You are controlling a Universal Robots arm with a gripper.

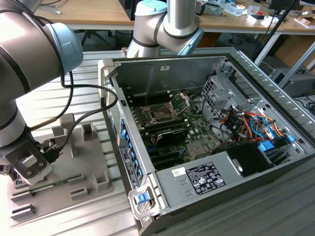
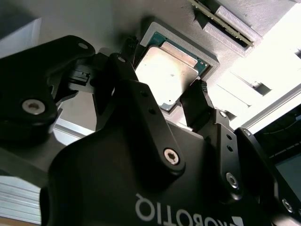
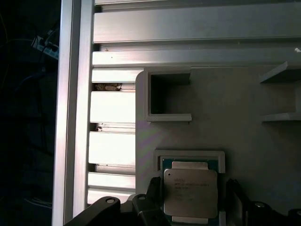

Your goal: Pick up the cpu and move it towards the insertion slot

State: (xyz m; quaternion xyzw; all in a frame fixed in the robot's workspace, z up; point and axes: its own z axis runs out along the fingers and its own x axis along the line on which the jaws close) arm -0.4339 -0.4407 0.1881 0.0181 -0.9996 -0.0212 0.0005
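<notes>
The exterior view takes in the open computer case (image 1: 211, 123) with the insertion slot (image 1: 162, 111) on its board. It is well apart from the gripper (image 1: 29, 164), which hangs low over the grey tray (image 1: 83, 169) at the exterior view's left. Both wrist views look down on the cpu (image 2: 167, 70) (image 3: 190, 190), lying flat in its pocket (image 2: 207, 59) (image 3: 188, 154). The gripper (image 2: 163, 68) (image 3: 194, 188) is spread, one finger (image 2: 200, 92) at either side of the chip, not clenched.
</notes>
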